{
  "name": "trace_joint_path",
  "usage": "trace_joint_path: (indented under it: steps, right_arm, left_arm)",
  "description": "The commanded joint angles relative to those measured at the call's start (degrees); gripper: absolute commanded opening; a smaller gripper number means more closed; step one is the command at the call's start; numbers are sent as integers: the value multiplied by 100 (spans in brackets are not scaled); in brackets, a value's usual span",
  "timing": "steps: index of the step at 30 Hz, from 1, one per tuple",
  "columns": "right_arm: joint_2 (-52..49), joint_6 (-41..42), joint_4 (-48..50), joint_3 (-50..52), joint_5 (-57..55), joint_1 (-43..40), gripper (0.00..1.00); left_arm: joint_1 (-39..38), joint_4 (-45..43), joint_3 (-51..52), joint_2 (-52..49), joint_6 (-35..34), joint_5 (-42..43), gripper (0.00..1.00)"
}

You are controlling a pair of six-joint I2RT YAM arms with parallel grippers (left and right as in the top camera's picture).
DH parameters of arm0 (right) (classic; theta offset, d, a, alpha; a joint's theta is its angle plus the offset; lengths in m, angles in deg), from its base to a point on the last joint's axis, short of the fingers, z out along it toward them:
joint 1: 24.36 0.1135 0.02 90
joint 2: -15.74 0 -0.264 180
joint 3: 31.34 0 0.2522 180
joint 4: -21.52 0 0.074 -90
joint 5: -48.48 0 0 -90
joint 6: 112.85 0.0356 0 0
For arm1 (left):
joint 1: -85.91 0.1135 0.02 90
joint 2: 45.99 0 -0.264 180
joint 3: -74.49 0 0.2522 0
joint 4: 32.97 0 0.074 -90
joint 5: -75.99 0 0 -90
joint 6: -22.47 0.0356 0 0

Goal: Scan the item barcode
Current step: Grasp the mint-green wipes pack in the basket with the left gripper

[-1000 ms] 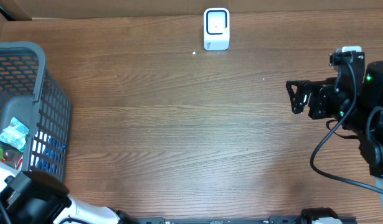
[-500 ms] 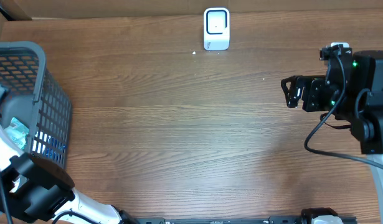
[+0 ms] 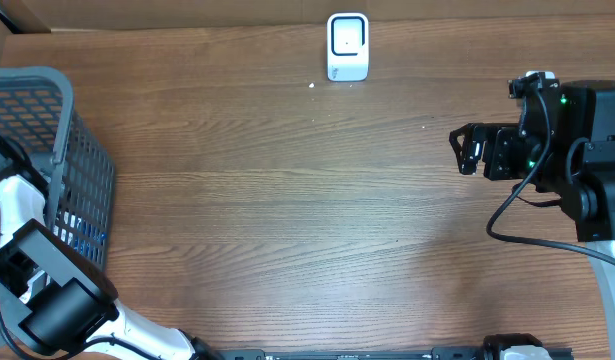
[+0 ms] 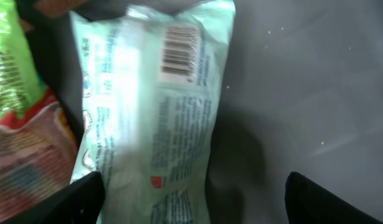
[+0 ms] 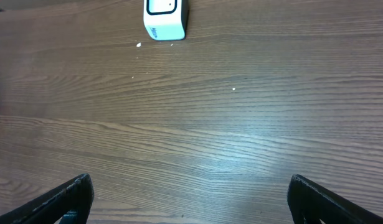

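Note:
A mint-green packet lies on the grey floor of the basket, its barcode facing up near its far end. My left gripper hangs over it, open. The packet's near end sits between the fingers, close to the left fingertip, and nothing is gripped. From overhead my left arm reaches down into the basket and hides the packet. The white scanner stands at the table's far edge. My right gripper hovers open over bare wood at the right, with the scanner far ahead of it.
Other packets lie in the basket beside the mint one: a bright green one and a red one. The basket's grey mesh wall stands between its contents and the wooden table.
My left arm has swung further into the basket and now covers the packets seen from overhead. My right gripper has drifted a little left and toward the far edge, still open.

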Motion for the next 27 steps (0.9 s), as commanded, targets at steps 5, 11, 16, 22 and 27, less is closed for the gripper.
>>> trace_joint_path:
  steps: [5, 11, 16, 22, 27]
  right_arm:
    - [13, 0, 20, -140, 52, -15, 100]
    - [13, 0, 20, -140, 52, -15, 100]
    - [13, -2, 17, -140, 50, -15, 100]
    - [13, 0, 17, -140, 50, -15, 100]
    - [13, -2, 37, -140, 50, -15, 100]
  left_arm:
    - [35, -328, 240, 0, 168, 306, 77]
    - [31, -251, 400, 0, 166, 308, 40]
    - [28, -249, 675, 0, 164, 310, 53]
    - [24, -188, 693, 2, 168, 518, 4]
    - [24, 310, 275, 96, 168, 1069, 4]
